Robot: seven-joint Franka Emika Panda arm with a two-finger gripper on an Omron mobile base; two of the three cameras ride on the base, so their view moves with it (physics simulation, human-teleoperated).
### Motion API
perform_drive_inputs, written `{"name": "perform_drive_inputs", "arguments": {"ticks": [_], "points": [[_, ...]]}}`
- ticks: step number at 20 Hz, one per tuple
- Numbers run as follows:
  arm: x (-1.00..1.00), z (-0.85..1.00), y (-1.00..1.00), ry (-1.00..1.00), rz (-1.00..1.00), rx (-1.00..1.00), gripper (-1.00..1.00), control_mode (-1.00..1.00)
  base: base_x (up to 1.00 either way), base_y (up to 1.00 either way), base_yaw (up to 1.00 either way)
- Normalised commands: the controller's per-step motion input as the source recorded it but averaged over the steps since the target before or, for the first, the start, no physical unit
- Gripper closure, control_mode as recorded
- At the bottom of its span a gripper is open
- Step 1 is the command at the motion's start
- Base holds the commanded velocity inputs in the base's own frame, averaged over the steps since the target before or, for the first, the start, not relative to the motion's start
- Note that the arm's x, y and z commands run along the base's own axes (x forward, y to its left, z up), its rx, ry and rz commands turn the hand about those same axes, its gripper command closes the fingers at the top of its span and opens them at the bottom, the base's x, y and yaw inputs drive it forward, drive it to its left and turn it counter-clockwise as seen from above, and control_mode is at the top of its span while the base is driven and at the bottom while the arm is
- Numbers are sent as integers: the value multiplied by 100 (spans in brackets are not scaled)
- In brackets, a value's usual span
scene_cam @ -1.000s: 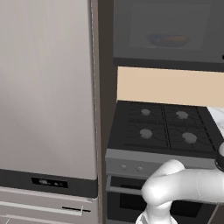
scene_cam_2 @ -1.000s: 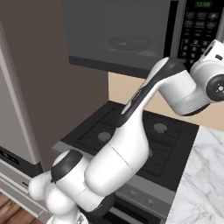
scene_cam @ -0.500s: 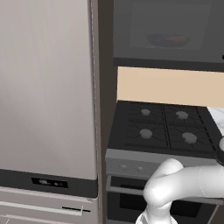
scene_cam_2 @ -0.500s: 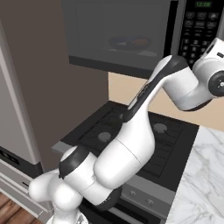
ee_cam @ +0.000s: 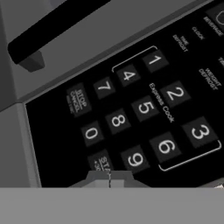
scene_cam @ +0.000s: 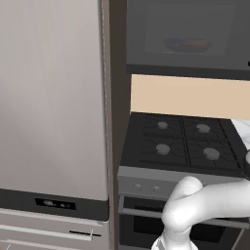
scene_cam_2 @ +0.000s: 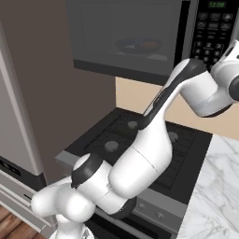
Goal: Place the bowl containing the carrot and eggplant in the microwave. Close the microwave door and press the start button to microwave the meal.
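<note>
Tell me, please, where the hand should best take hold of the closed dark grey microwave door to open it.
Grip the long dark bar handle on the dark grey microwave door, beside the black keypad. It stands off the panel on a post, so the fingers could likely close across it from the front.

Even, dim, soft-edged render; slight blur.

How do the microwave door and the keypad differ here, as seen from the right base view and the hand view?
The microwave door is a wide grey panel with a tinted window, through which the bowl shows; the keypad is a narrow black strip to its right, opaque. The door carries a dark bar handle; the keypad carries numbered buttons and a clock display. The door is plain, the keypad lettered. Both sit flush on the microwave's front, with the door shut.
</note>
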Motion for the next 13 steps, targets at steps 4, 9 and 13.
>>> {"name": "perform_drive_inputs", "arguments": {"ticks": [4,9,13], "points": [[14,-10,-1,0,0,0,100,-100,0,0,0],[12,-33,1,-2,0,0,100,-100,0,0,0],[23,-51,32,-9,-1,0,100,-100,0,0,0]]}}
